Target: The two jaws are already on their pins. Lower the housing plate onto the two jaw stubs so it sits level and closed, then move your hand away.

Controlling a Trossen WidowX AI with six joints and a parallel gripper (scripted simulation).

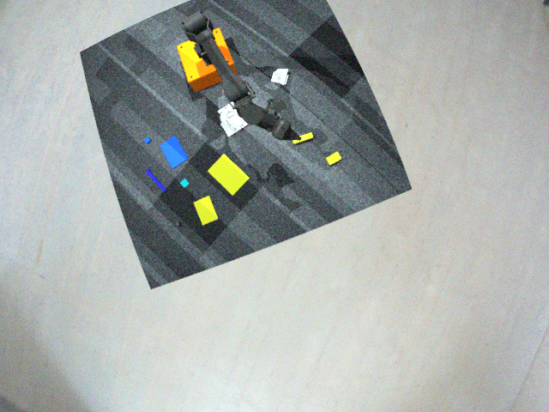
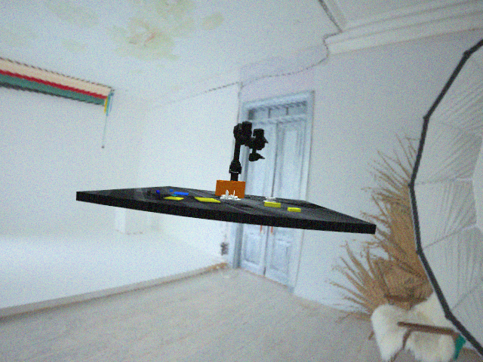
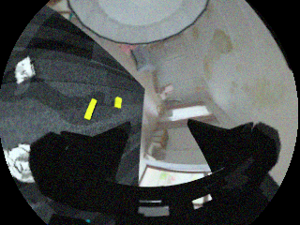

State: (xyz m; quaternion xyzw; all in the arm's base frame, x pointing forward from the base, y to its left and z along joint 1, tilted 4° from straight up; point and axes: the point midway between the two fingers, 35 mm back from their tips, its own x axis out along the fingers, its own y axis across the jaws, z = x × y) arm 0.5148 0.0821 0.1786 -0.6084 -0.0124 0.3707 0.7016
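Observation:
A white assembly [image 1: 232,124] [image 2: 230,197] [image 3: 20,161] lies on the table near the orange block, with small upright parts showing in the exterior view. The arm partly covers it in the top view. A smaller white piece [image 1: 280,76] [image 2: 269,199] [image 3: 24,70] lies apart from it. Which of these is the housing plate, and how the jaws, pins and stubs sit, is too small to tell. My gripper [image 2: 266,149] [image 3: 160,123] is open and empty, its fingers wide apart. It hangs high above the table, away from both white things.
An orange block [image 1: 204,81] [image 2: 230,188] stands at the arm's base. Flat yellow pieces [image 1: 228,174] [image 1: 206,210], yellow bars [image 1: 303,138] [image 1: 334,158], a blue piece [image 1: 173,152], a dark blue bar [image 1: 155,179] and a cyan square [image 1: 184,183] lie on the dark table [image 1: 319,195].

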